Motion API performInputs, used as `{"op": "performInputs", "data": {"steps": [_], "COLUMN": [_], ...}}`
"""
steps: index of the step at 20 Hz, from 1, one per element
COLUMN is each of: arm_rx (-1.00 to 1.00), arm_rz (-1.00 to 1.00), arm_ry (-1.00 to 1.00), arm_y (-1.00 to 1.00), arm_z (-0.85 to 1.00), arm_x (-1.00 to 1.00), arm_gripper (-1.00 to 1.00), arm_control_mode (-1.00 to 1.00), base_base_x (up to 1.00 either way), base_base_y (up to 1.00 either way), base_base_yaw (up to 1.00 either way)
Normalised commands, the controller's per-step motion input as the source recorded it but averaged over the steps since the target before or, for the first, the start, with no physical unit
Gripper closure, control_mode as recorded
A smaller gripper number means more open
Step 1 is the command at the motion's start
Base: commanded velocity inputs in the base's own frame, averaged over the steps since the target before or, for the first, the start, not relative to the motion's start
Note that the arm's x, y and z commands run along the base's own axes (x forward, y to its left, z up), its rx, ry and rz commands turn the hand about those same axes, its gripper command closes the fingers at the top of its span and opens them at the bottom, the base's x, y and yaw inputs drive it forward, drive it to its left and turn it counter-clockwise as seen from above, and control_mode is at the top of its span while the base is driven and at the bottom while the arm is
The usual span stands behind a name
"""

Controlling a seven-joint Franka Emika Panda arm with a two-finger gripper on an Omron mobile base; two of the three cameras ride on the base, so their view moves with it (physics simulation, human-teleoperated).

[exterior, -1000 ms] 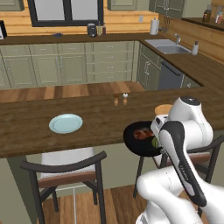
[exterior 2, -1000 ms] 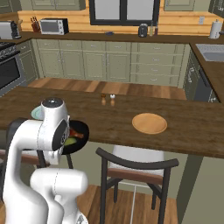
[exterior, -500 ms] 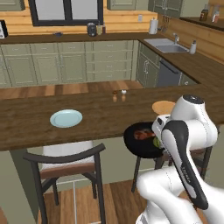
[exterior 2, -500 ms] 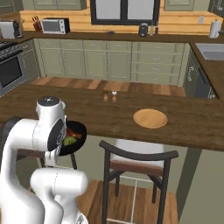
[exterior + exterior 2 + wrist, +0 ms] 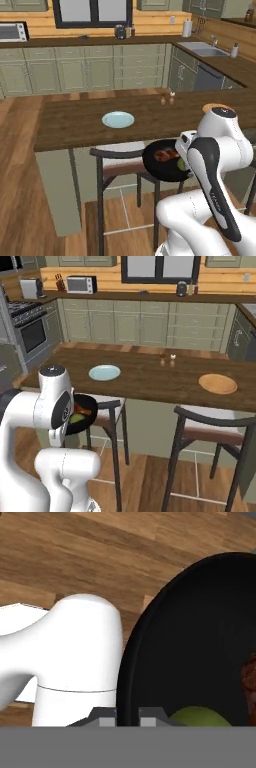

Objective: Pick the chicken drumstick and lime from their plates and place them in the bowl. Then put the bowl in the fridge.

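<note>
We log the scene from left to right in the left base view. The pale blue plate [image 5: 118, 119] lies bare on the wooden surface [image 5: 75, 125], with a dark-framed stool [image 5: 120, 162] just below the surface's near edge. Right of the stool, off the surface and in the air in front of it, we see the black bowl [image 5: 165, 162] held roughly level; inside it the chicken drumstick [image 5: 162, 154] lies toward the left and the lime [image 5: 180, 163] sits at the right, close to the wrist. The arm is folded tight: the white forearm [image 5: 215, 185] drops from the rounded upper joint down and to the right, and the wrist tucks in at the bowl's right rim. In the hand view the claw [image 5: 127, 716] is closed on the bowl's rim [image 5: 131, 662], one dark tip on each side of the wall, with the lime [image 5: 197, 717] just inside and a reddish edge of the drumstick [image 5: 248, 679] at the far right. In the right base view the orange-tan plate [image 5: 217, 383] rests bare, well apart from the blue one [image 5: 104, 373], and the bowl [image 5: 82, 412] shows beside the arm's upper joint.
</note>
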Motion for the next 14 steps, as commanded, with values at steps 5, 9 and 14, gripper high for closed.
{"op": "performInputs", "data": {"steps": [5, 9, 14], "arm_rx": [0.00, 0.00, 0.00], "arm_rz": [0.00, 0.00, 0.00], "arm_ry": [0.00, 0.00, 0.00], "arm_y": [0.00, 0.00, 0.00], "arm_z": [0.00, 0.00, 0.00], "arm_x": [0.00, 0.00, 0.00], "arm_gripper": [1.00, 1.00, 1.00], "arm_control_mode": [1.00, 1.00, 1.00], "base_base_x": [0.00, 0.15, 0.21], "base_base_y": [1.00, 1.00, 1.00], "base_base_yaw": [-0.01, -0.05, -0.10]}}
